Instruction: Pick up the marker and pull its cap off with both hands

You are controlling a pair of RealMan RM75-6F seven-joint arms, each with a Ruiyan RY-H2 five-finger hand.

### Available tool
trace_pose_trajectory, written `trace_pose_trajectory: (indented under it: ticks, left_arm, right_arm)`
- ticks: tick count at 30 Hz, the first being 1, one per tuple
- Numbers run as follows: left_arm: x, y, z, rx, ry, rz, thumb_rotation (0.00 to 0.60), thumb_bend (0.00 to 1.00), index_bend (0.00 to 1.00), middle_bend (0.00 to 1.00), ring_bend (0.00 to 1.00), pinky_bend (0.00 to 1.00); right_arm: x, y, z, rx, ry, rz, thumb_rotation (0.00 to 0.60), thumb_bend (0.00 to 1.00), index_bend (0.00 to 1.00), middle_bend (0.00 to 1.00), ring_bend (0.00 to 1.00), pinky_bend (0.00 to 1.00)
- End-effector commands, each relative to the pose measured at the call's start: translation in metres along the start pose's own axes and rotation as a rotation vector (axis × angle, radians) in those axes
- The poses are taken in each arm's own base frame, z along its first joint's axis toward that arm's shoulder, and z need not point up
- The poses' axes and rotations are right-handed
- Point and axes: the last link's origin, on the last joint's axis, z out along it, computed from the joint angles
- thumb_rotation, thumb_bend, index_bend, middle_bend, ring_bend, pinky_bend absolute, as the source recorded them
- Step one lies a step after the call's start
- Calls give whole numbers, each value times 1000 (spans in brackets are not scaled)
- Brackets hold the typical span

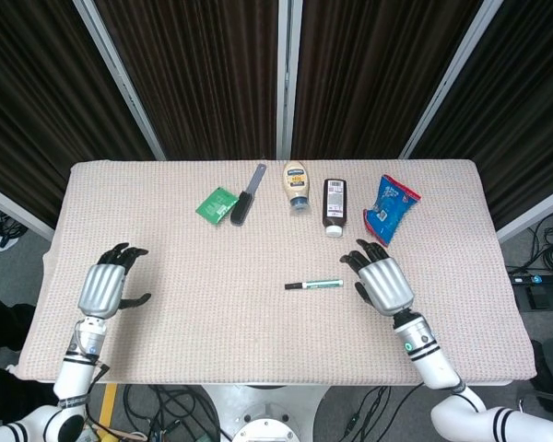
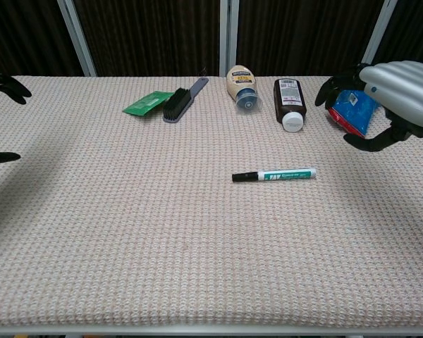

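- Lay bare in the middle: table [image 1: 166,239].
- Hovered spread and empty just beside the pen: right hand [image 1: 383,281].
- Waited wide, holding nothing, far off: left hand [image 1: 103,287].
- Rested flat, still capped: marker [image 1: 314,284] (could roll away if nudged).

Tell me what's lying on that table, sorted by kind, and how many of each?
Markers: 1, the marker
Bottles: 2, the mayonnaise bottle and the dark bottle
Brushes: 1, the grey brush
Packets: 2, the green packet and the blue snack bag
Total: 6
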Motion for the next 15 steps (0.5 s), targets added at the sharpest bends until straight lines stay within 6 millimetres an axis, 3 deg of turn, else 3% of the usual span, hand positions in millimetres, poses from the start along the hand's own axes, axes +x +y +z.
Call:
trace_pose_trajectory:
  ticks: [1, 10, 15]
  left_arm:
    - [1, 1, 0, 0, 1, 2, 600, 19, 252, 257, 133, 258]
    - [1, 3, 1, -14, -9, 5, 600, 19, 249, 257, 133, 278]
    - [-1, 5, 0, -46, -21, -5, 600, 19, 249, 257, 133, 281]
  right_arm:
    - [-14, -8, 12, 15, -55, -23, 600, 237, 319, 324, 128, 215]
    - [-36, -21, 28, 15, -126, -70, 600, 226, 322, 325, 133, 215]
    - [-40, -24, 33, 4, -129, -66, 600, 164, 325, 339, 139, 215]
